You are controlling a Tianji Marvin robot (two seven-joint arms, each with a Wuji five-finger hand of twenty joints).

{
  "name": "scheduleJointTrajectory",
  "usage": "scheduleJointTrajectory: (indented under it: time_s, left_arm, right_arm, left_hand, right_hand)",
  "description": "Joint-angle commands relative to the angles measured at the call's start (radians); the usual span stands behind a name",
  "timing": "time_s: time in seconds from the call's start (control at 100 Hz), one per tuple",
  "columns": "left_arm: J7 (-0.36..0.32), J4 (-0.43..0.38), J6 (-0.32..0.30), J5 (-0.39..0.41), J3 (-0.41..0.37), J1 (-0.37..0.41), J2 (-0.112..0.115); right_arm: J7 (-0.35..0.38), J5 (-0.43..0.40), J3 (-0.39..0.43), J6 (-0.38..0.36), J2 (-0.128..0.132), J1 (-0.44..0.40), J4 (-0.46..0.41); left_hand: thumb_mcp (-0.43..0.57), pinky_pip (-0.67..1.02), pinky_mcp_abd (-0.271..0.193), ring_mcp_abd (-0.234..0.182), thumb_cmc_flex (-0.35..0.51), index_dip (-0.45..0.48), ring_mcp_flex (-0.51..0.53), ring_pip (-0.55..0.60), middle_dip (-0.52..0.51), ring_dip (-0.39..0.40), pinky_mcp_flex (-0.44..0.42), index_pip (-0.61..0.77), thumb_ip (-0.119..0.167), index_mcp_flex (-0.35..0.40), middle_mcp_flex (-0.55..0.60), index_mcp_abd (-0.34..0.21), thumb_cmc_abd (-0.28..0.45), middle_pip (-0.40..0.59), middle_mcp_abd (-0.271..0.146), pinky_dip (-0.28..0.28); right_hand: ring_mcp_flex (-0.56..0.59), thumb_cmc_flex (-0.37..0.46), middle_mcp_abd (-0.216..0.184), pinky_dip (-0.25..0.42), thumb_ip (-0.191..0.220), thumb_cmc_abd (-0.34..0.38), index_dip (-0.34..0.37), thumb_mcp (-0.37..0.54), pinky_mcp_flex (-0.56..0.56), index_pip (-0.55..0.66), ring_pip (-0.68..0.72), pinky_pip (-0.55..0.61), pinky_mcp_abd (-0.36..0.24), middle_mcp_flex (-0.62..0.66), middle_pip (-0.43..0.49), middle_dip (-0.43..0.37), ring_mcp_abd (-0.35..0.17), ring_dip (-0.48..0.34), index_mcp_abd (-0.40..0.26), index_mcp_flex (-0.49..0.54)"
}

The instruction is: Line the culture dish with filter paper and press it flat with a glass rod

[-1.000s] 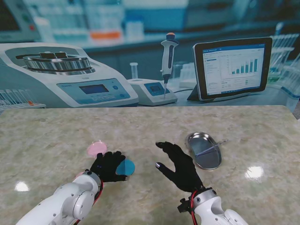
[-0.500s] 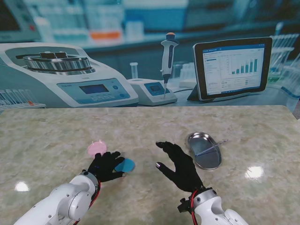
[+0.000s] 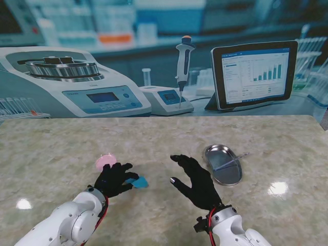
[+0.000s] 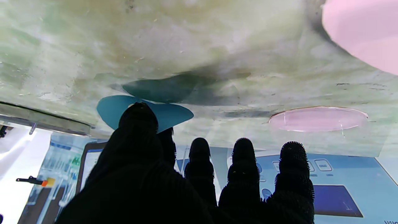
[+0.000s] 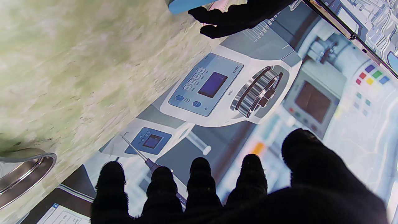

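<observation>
Lab backdrop w/ printed centrifuge (image 3: 72, 84), pipette (image 3: 183, 61) and tablet screen (image 3: 254, 74) behind a marbled tabletop (image 3: 61, 143); working items sit toward its near middle. Left robot hand (image 3: 114, 179) has the blue filter paper (image 3: 139, 181) pinched betw. thumb and a finger; in the left wrist view the paper (image 4: 174, 113) is raised off the surface w/ its shadow beneath, other fingers spread; prob. lifted by one edge so the thin disc can be carried w/o creasing. Pink dish (image 3: 106, 161) lies flat just beyond that hand, farther from me, apart from the paper; a second pink piece shows at the corner of the left wrist view, can't tell if it's the lid. Right robot hand (image 3: 197, 180) hovers open near the tabletop centre, fingers apart, holding nothing; likely waiting for the rod step. Steel tray (image 3: 223, 164) sits to its right, glass rod (image 3: 229, 161) resting across it so it can't roll. Judgement: paper picked, not yet over the dish; next needs a short carry and a level drop, else the paper may land cocked on the rim.
</observation>
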Motion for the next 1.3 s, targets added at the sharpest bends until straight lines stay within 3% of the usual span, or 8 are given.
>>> scheduleJointTrajectory:
  time_s: [0.0, 0.19, 0.27, 0.44, 0.5, 0.83, 1.29]
  left_arm:
    - [0.006, -0.011, -0.002, -0.005, -0.002, 0.005, -0.004]
    - [0.058, 0.001, -0.005, -0.005, 0.002, 0.001, -0.010]
    - [0.106, 0.019, -0.009, -0.001, 0.010, -0.006, -0.015]
    - [0.153, 0.029, -0.010, 0.013, 0.021, -0.015, -0.019]
    - [0.157, 0.027, -0.011, 0.013, 0.021, -0.015, -0.019]
    - [0.178, 0.004, -0.017, -0.008, -0.016, -0.002, -0.027]
    - [0.137, -0.007, 0.015, 0.043, -0.119, -0.012, -0.022]
  right_arm:
    - [-0.001, 0.005, -0.004, 0.000, -0.006, -0.006, -0.002]
    - [-0.002, 0.008, -0.005, 0.000, -0.007, -0.006, -0.002]
    - [-0.002, 0.010, -0.005, 0.000, -0.007, -0.006, -0.002]
    - [-0.002, 0.011, -0.005, 0.000, -0.007, -0.006, -0.001]
    - [-0.002, 0.012, -0.004, 0.000, -0.007, -0.006, -0.001]
    - [0.001, 0.012, -0.002, 0.001, -0.006, -0.008, -0.004]
    - [0.007, 0.010, -0.003, 0.005, -0.005, -0.006, -0.005]
  left_hand:
    - [-0.026, -0.030, -0.017, -0.019, 0.086, 0.052, 0.009, 0.018, -0.018, 0.020, -0.012, 0.090, 0.016, 0.031, 0.015, -0.064, 0.010, 0.010, -0.034, 0.037]
    - [-0.034, -0.004, -0.017, -0.011, 0.155, 0.091, 0.033, 0.055, -0.012, 0.037, 0.002, 0.234, 0.020, 0.088, 0.027, -0.082, -0.040, 0.051, -0.034, 0.044]
    - [-0.037, 0.039, -0.011, -0.007, 0.183, 0.095, 0.052, 0.083, 0.016, 0.038, 0.013, 0.323, 0.015, 0.121, 0.033, -0.083, -0.068, 0.129, -0.032, 0.052]
    - [-0.036, 0.104, -0.005, -0.003, 0.189, 0.118, 0.077, 0.119, 0.009, 0.039, 0.017, 0.442, 0.013, 0.181, 0.055, -0.096, -0.112, 0.181, -0.034, 0.050]
    - [-0.029, 0.143, -0.006, -0.004, 0.180, 0.094, 0.077, 0.131, -0.002, 0.032, 0.006, 0.493, 0.011, 0.185, 0.060, -0.098, -0.116, 0.192, -0.037, 0.024]
    - [-0.031, 0.158, -0.006, -0.001, 0.168, 0.095, 0.079, 0.140, 0.001, 0.033, -0.004, 0.528, 0.013, 0.226, 0.082, -0.096, -0.124, 0.201, -0.043, 0.015]
    - [-0.020, 0.157, -0.007, 0.005, 0.168, 0.076, 0.069, 0.131, -0.002, 0.029, -0.013, 0.513, 0.017, 0.227, 0.075, -0.082, -0.125, 0.191, -0.030, 0.002]
  right_hand:
    - [-0.001, 0.005, -0.024, -0.011, 0.023, 0.028, 0.023, -0.018, -0.007, 0.016, 0.018, 0.014, -0.019, -0.010, 0.010, -0.004, -0.030, -0.004, -0.006, -0.016]
    - [-0.001, 0.002, -0.023, -0.011, 0.022, 0.032, 0.029, -0.021, -0.007, 0.021, 0.019, 0.013, -0.019, -0.009, 0.013, -0.004, -0.030, -0.004, -0.005, -0.017]
    - [0.000, 0.001, -0.023, -0.011, 0.022, 0.033, 0.032, -0.023, -0.007, 0.024, 0.020, 0.013, -0.019, -0.010, 0.013, -0.005, -0.030, -0.004, -0.005, -0.017]
    - [-0.001, 0.000, -0.023, -0.010, 0.020, 0.036, 0.037, -0.025, -0.008, 0.029, 0.019, 0.012, -0.018, -0.010, 0.015, -0.006, -0.030, -0.004, -0.003, -0.018]
    - [-0.001, 0.000, -0.023, -0.010, 0.020, 0.037, 0.039, -0.026, -0.008, 0.031, 0.019, 0.012, -0.019, -0.010, 0.014, -0.006, -0.030, -0.005, -0.002, -0.018]
    - [-0.001, -0.001, -0.023, -0.010, 0.018, 0.039, 0.041, -0.029, -0.008, 0.038, 0.018, 0.009, -0.019, -0.010, 0.014, -0.008, -0.030, -0.005, -0.002, -0.021]
    - [-0.002, -0.001, -0.023, -0.008, 0.017, 0.039, 0.038, -0.030, -0.008, 0.037, 0.016, 0.009, -0.020, -0.011, 0.012, -0.008, -0.031, -0.005, -0.002, -0.022]
